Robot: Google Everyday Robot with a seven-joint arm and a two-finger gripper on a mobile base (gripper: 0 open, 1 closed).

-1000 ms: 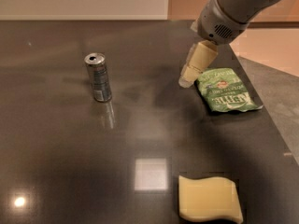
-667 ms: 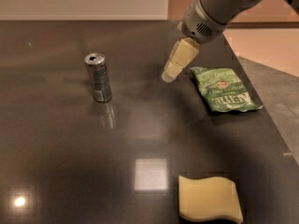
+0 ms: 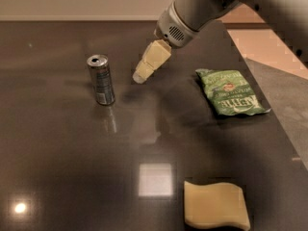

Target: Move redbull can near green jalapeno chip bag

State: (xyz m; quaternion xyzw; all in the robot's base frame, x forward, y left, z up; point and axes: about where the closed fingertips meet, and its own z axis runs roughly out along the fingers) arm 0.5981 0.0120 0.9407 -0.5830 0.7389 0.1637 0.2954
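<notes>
The redbull can [image 3: 101, 79] stands upright on the dark table [image 3: 62, 158], left of centre. The green jalapeno chip bag [image 3: 230, 92] lies flat at the right side of the table. The gripper [image 3: 140, 76] hangs on the grey arm [image 3: 192, 13] that comes in from the upper right. It is above the table between the can and the bag, a short way right of the can and not touching it. It holds nothing.
A pale yellow wavy-edged sponge [image 3: 215, 204] lies at the front right. The table's right edge [image 3: 269, 114] runs diagonally past the bag, with floor beyond. Light glare [image 3: 155, 179] reflects on the table top.
The gripper has moved left across the table, from beside the chip bag to a spot close to the can. The can, bag and sponge have not moved.
</notes>
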